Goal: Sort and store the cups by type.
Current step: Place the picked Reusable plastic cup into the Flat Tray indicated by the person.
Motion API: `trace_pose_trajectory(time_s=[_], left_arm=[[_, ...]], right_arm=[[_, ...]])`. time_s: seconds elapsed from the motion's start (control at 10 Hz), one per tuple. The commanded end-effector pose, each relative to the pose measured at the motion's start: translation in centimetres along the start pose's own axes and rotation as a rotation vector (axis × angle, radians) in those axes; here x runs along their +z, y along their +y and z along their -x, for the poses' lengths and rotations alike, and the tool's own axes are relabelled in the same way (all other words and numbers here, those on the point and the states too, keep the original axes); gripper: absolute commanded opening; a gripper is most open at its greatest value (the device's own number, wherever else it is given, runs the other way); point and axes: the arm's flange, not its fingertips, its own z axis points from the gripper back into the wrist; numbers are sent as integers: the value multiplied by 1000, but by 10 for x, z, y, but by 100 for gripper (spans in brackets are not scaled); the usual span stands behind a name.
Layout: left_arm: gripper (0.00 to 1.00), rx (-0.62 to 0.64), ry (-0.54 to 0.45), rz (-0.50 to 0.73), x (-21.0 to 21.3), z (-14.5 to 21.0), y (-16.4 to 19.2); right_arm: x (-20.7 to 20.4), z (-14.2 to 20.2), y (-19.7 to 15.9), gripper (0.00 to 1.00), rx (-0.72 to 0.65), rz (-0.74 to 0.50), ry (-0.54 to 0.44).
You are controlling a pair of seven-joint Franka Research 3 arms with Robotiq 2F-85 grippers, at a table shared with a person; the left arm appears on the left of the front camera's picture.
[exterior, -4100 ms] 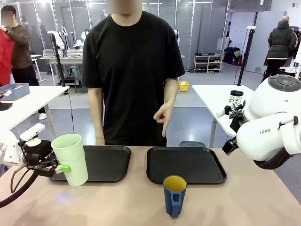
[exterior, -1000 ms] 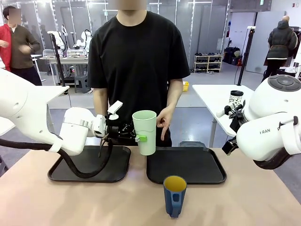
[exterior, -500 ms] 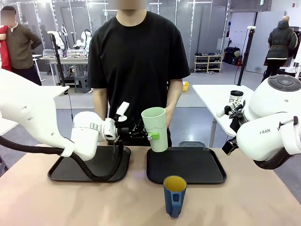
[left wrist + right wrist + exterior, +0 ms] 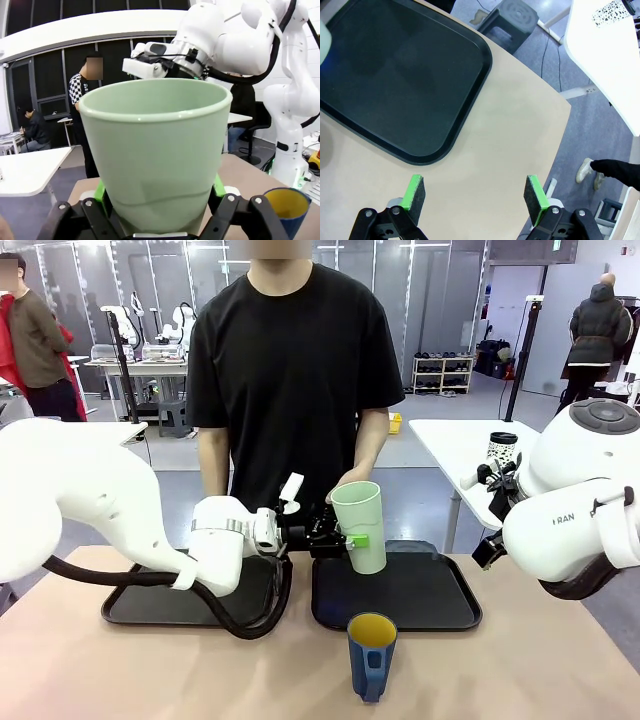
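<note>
Because the tall pale green tumbler (image 4: 360, 525) looks like light, smooth, slightly yielding plastic with no handle, my left gripper (image 4: 350, 540) clamps its tapered wall low down, holding it nearly upright over the left part of the right black tray (image 4: 430, 608). The shorter dark blue mug (image 4: 371, 655), glossy, yellow inside and probably heavier, stands on the table (image 4: 200, 670) before that tray, best gripped across its rim wall. My right gripper (image 4: 475, 192) hangs wide open, empty.

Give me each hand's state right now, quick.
Left hand: closed on the tumbler.
Right hand: open, holding nothing.
</note>
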Motion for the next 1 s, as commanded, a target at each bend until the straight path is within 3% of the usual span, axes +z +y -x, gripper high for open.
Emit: trace_pose_trajectory(time_s=[0.0,0.9], left_arm=[[86,-17,-6,-43,-8,7,17],[86,96,167,-62,-6,52,43]], right_arm=[[-1,0,0,100,2,1,-3],[-1,0,0,100,2,1,-3]])
